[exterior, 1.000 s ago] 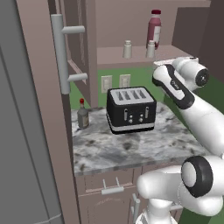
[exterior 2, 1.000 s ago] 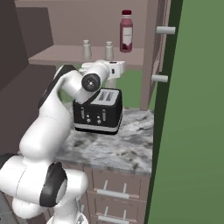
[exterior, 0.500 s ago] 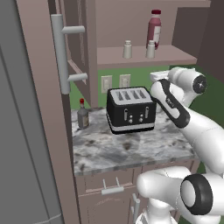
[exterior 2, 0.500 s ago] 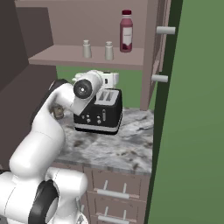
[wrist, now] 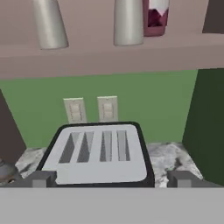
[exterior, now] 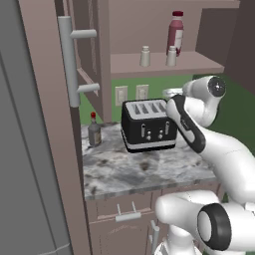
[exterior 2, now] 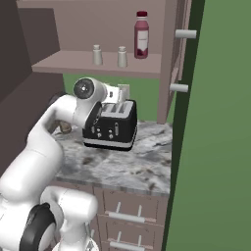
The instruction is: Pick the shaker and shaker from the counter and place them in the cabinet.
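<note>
Both shakers (exterior: 145,56) (exterior: 171,56) stand on the cabinet (exterior: 164,64) shelf, beside the maroon bottle (exterior: 175,33). My end effector (wrist: 111,178) is released, holding nothing, above the toaster (wrist: 99,153). The left base view alone fully shows a red-capped bottle (exterior: 94,130) left of the toaster. The surface (exterior 2: 132,164) is grey marble; the wall (wrist: 144,105) is green, with two outlets (wrist: 91,109).

Even, flat rendered light with soft faint shadows, no glare, slightly coarse and blurry throughout, edges undistorted.
</note>
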